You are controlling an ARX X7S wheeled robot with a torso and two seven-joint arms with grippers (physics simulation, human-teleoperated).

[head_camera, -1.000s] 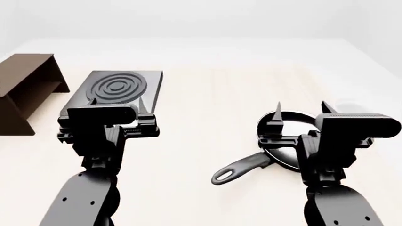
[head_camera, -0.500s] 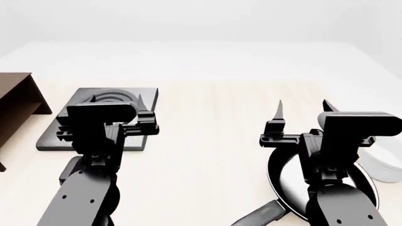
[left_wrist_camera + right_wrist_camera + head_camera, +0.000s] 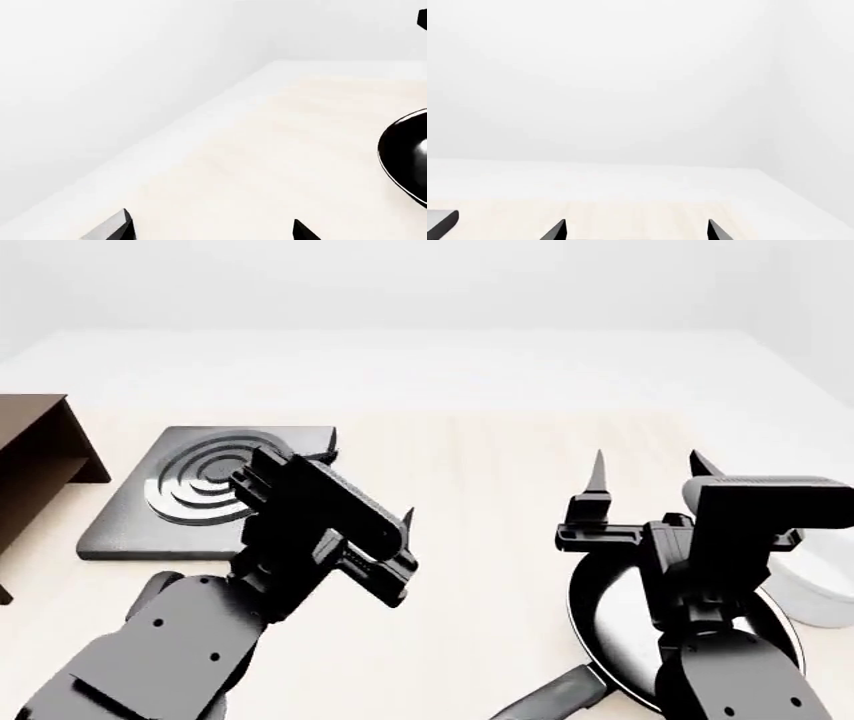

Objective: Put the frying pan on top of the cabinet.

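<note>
Hovering my right hand (image 3: 645, 478) over the frying pan (image 3: 617, 625) with its fingers spread wide and nothing in it, while the pan sits flat on the desk (image 3: 481, 470) right under that arm, with the handle (image 3: 554, 700) poking out toward the near edge and a white bowl (image 3: 817, 585) just beside it on the right. My left hand (image 3: 387, 565) is tilted over toward the middle of the desk near the grey hotplate (image 3: 200, 490), and its fingers look spread and empty too. The cabinet (image 3: 34, 465) is way off at the far left of the desk, well apart from the pan.
</note>
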